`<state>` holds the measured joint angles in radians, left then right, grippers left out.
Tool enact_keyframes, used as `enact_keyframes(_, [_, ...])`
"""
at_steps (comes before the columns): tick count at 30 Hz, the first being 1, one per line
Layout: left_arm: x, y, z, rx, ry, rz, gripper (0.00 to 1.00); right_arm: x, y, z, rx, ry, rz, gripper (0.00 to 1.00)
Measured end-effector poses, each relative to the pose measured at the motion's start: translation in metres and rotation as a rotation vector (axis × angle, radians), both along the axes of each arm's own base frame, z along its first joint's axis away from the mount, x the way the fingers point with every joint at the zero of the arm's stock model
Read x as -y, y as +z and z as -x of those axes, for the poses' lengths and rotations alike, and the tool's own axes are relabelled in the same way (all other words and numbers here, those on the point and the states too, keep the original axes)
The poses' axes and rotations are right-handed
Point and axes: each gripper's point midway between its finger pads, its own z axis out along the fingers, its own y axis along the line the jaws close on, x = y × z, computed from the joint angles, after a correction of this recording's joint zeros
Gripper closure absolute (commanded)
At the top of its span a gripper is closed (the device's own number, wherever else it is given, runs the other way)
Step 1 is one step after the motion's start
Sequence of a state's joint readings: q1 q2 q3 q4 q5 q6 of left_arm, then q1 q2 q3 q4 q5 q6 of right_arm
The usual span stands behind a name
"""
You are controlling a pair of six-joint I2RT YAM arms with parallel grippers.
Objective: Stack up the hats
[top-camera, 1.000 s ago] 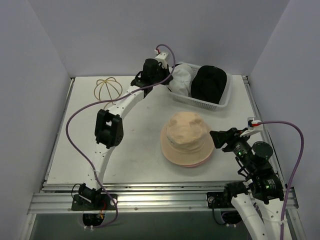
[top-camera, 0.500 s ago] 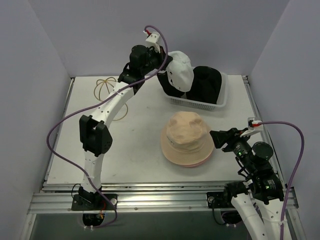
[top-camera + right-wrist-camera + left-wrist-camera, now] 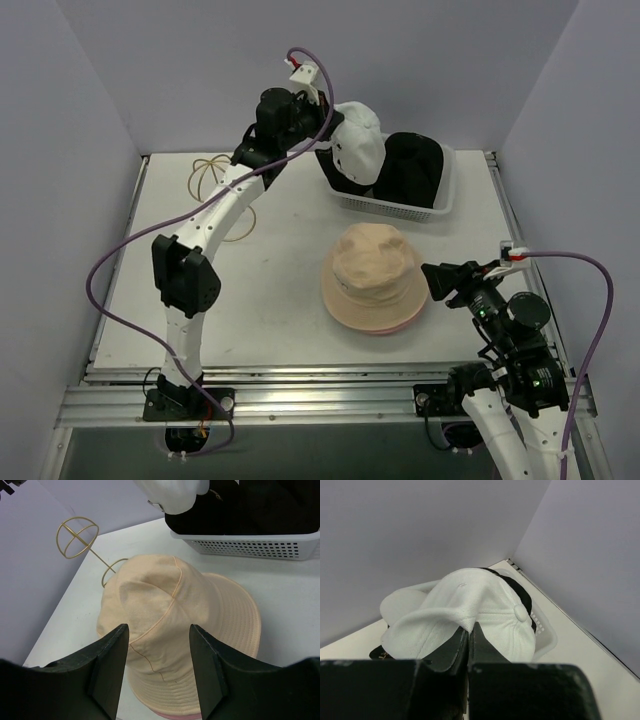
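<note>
Fabric of the white cap is bunching between the closed fingers of our left gripper, above the basket at one o'clock. Our right gripper is hovering open at three o'clock of the tan hat, mid-table.

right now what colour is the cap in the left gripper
White. The cap in the left gripper shows best in the left wrist view.

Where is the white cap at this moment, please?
In the top view the white cap is at the far side, pinched in the left hand above the left end of the white basket, next to the black cap.
</note>
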<state>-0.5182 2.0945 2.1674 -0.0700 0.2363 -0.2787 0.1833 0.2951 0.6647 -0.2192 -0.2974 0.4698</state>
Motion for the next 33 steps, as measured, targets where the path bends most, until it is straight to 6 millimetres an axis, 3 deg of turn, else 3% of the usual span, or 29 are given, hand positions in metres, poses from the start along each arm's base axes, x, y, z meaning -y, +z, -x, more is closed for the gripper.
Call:
enact_keyframes(3, [-0.011, 0.007, 0.006, -0.016, 0.039, -0.022, 0.98, -0.002, 0.001, 0.0, 0.006, 0.008, -0.008, 0.52])
enact_keyframes(7, [-0.039, 0.032, 0.02, -0.022, 0.131, -0.029, 0.98, -0.006, 0.001, -0.002, 0.01, 0.029, -0.028, 0.52])
enact_keyframes(12, [-0.097, 0.07, 0.04, -0.008, 0.297, -0.02, 0.98, -0.011, -0.009, -0.004, -0.01, 0.05, -0.04, 0.52])
enact_keyframes(16, [-0.15, 0.084, 0.05, -0.015, 0.422, -0.005, 0.98, -0.015, -0.008, -0.003, -0.008, 0.068, -0.056, 0.52])
enact_keyframes(20, [-0.216, 0.073, 0.05, -0.068, 0.557, 0.007, 0.98, -0.016, -0.005, 0.0, 0.008, 0.078, -0.061, 0.52])
enact_keyframes(23, [-0.263, 0.052, 0.043, -0.126, 0.639, 0.016, 0.97, -0.016, -0.001, 0.003, 0.027, 0.084, -0.063, 0.52])
enact_keyframes(25, [-0.285, 0.037, 0.038, -0.162, 0.672, 0.019, 0.98, -0.016, 0.001, 0.006, 0.038, 0.087, -0.064, 0.52])
enact_keyframes(29, [-0.314, 0.02, 0.033, -0.215, 0.7, 0.048, 0.98, -0.016, 0.002, 0.011, 0.05, 0.091, -0.066, 0.52])
enact_keyframes(33, [-0.323, 0.021, 0.033, -0.22, 0.7, 0.068, 0.98, -0.015, 0.001, 0.013, 0.049, 0.091, -0.065, 0.52])
